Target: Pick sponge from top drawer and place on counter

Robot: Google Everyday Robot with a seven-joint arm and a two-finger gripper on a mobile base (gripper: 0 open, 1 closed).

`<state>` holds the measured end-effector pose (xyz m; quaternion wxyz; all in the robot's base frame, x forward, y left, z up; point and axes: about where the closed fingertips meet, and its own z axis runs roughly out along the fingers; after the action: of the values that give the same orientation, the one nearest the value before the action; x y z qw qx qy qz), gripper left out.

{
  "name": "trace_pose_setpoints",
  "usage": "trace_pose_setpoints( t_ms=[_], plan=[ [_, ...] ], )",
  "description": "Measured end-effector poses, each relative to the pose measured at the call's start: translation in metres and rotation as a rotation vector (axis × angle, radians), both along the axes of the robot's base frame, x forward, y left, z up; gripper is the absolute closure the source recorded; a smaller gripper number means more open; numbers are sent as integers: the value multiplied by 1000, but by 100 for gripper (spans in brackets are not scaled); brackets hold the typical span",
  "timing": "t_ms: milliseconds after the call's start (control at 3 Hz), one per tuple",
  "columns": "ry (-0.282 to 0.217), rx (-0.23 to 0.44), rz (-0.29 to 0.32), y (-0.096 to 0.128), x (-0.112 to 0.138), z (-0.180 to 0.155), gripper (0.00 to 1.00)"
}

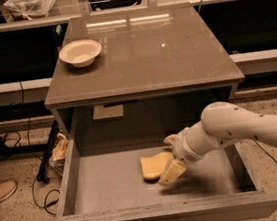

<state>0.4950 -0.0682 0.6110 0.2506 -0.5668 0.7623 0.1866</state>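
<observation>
With the tool [170, 156] spread wide astride the right end of the sponge [153, 165], mid-floor in the drawer [114, 196] below the front edge of the bench [172, 58], it should close gently, then lift straight.

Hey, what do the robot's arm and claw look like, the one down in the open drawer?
The arm is smooth, rounded and off-white, made of thick tube-like segments speckled with small dark dots. It narrows at the wrist to a tan, wedge-shaped claw, which is down in the top drawer at the sponge. No outside cables or lettering show on it.
</observation>
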Motion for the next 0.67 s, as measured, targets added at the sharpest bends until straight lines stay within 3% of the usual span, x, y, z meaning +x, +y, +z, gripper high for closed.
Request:
trace_pose_setpoints(
  t_ms=[667],
  plan=[
    [4, -6, 0, -3, -1, -4, 65]
  ],
)
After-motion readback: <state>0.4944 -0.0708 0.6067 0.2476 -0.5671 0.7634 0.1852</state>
